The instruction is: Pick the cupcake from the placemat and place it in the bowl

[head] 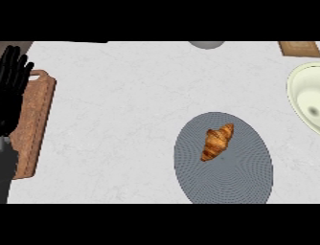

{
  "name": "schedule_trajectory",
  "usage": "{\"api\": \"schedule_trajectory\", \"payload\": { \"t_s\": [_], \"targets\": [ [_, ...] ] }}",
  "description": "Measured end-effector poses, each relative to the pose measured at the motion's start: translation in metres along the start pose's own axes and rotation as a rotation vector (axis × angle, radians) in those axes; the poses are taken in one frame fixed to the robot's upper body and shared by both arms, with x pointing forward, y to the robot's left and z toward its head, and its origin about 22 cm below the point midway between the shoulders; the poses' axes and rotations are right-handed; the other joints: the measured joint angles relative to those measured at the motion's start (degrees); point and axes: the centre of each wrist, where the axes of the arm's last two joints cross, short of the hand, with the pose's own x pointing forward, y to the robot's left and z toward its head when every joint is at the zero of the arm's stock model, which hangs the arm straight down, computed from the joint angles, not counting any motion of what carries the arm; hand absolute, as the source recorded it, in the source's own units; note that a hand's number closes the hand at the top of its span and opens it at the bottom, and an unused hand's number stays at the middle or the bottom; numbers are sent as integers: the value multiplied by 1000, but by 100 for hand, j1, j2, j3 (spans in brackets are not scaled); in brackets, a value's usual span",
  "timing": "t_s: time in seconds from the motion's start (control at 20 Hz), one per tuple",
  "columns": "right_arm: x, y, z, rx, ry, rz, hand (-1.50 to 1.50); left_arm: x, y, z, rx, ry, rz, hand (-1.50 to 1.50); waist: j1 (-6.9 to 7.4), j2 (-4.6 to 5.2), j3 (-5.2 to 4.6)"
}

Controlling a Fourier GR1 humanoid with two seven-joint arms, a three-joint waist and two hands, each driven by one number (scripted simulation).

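left hand (4, 93): at the view's left edge, fingers straight and up, resting over a wooden board (34, 124) – holding nothing
placemat (224, 160): grey oval, lower centre-right, its near end at the lower edge
pastry (217, 141): a croissant rather than a cupcake, lying on the placemat's upper half
bowl (318, 103): cream, cut by the right edge – apart from the placemat
counter (120, 95): bare white between board and placemat

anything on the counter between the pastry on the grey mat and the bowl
Nothing visible: only bare counter lies between the croissant-like pastry on the grey placemat and the cream bowl at the right edge.
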Motion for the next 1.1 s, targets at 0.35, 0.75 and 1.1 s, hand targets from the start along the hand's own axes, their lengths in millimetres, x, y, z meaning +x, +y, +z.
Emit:
{"api": "schedule_trajectory", "payload": {
  "t_s": [0.35, 0.75, 1.1],
  "targets": [
    [22, 31, -49, 128, -36, -16, 150, 1, -1, 0, -1, -2, 4, 0, 12, -5, -11],
    [50, 106, -108, 276, -77, -67, 150, -5, 8, 8, 20, 2, -9, 0, -86, -27, -17],
    [58, 176, -131, 340, -71, -14, 150, -12, 11, 8, 34, 5, -7, 0, -174, -27, -13]
  ]
}}
